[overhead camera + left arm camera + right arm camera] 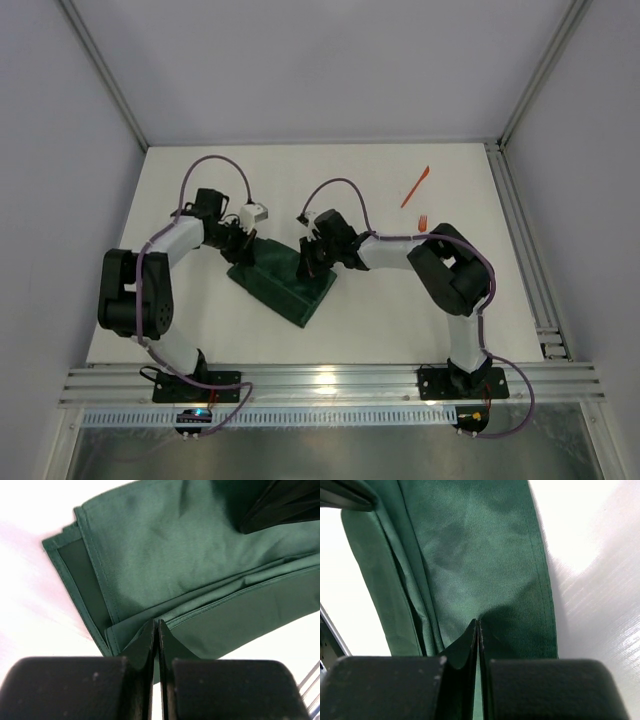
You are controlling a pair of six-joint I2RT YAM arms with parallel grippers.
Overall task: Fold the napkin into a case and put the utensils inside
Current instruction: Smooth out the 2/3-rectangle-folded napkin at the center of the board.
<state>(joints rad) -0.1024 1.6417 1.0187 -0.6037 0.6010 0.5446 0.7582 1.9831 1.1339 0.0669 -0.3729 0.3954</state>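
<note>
The dark green napkin (290,285) lies folded into a narrow layered strip at the table's middle, slanting from upper left to lower right. My left gripper (245,246) is at its upper left end, shut on a hemmed fold edge (156,622) of the napkin (165,545). My right gripper (308,262) is at the strip's far long side, shut on the napkin (485,555), which puckers at the fingertips (477,621). The utensils lie apart at the back right: an orange knife (415,187) and a small orange fork (422,222) beside the right arm.
The white table (300,180) is bounded by a metal rail (520,230) on the right and by a slotted rail (330,380) in front, where both arm bases are bolted. Grey walls close the back and both sides.
</note>
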